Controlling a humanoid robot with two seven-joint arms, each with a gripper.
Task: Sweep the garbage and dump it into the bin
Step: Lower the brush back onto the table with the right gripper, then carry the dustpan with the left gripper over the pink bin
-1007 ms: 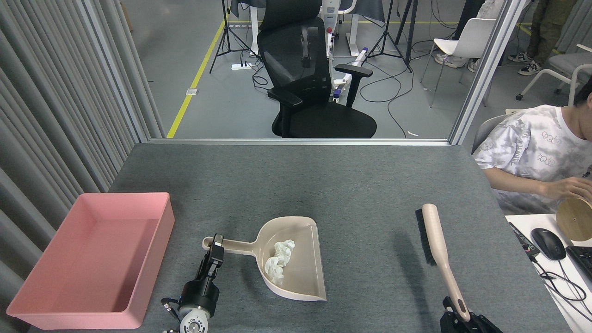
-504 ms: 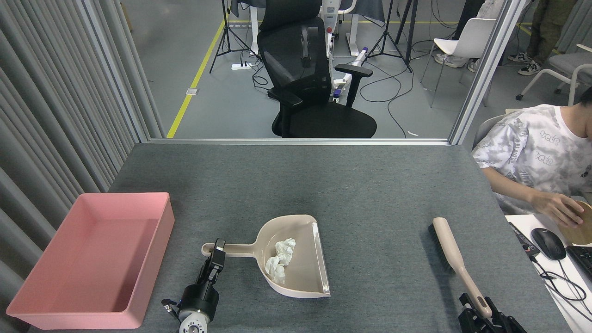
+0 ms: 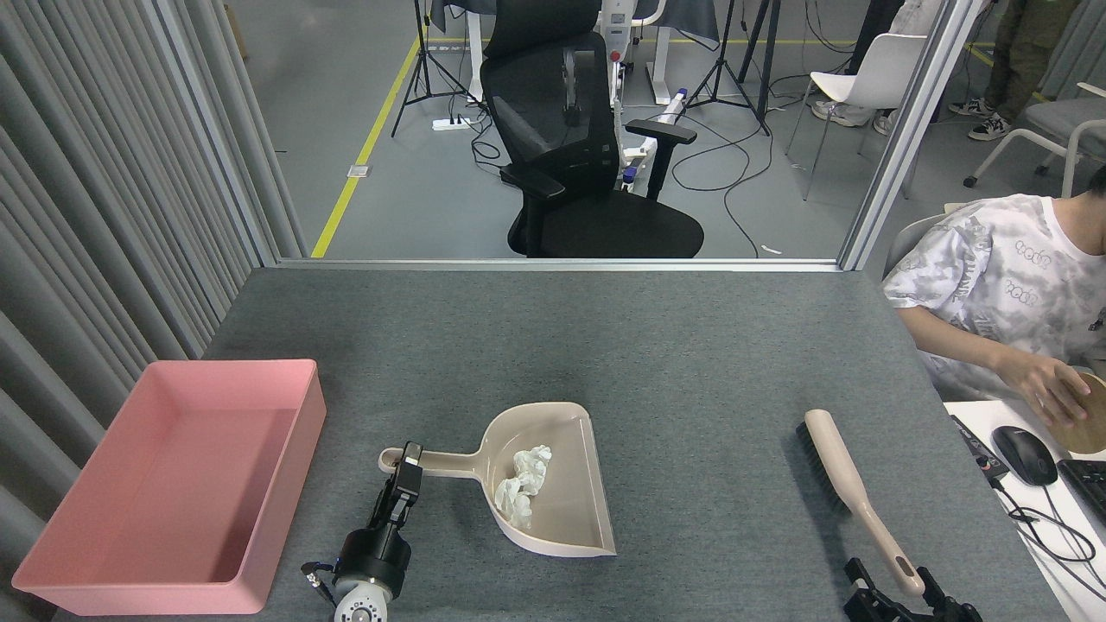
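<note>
White crumpled tissue, the garbage [image 3: 521, 485], lies inside the beige dustpan [image 3: 572, 514], which rests flat on the grey table. My left gripper [image 3: 406, 460] is shut on the end of the dustpan's handle. The pink bin [image 3: 226, 366] stands at the table's left edge, left of the dustpan, and looks empty. A beige brush [image 3: 842, 471] with dark bristles lies on the table at the right. My right gripper [image 3: 894, 580] sits at its handle end, fingers spread apart on either side of it.
A person [image 3: 994, 276] sits just off the table's right edge with a hand on a round wooden object [image 3: 1087, 432]. A mouse [image 3: 1024, 455] and cables lie on a white desk there. Grey curtains line the left side; a black chair [image 3: 587, 147] stands beyond the far edge.
The brush came down from a raised tilt to lie on the table, and my right gripper's fingers have spread off its handle. The dustpan rocked slightly and settled flat.
</note>
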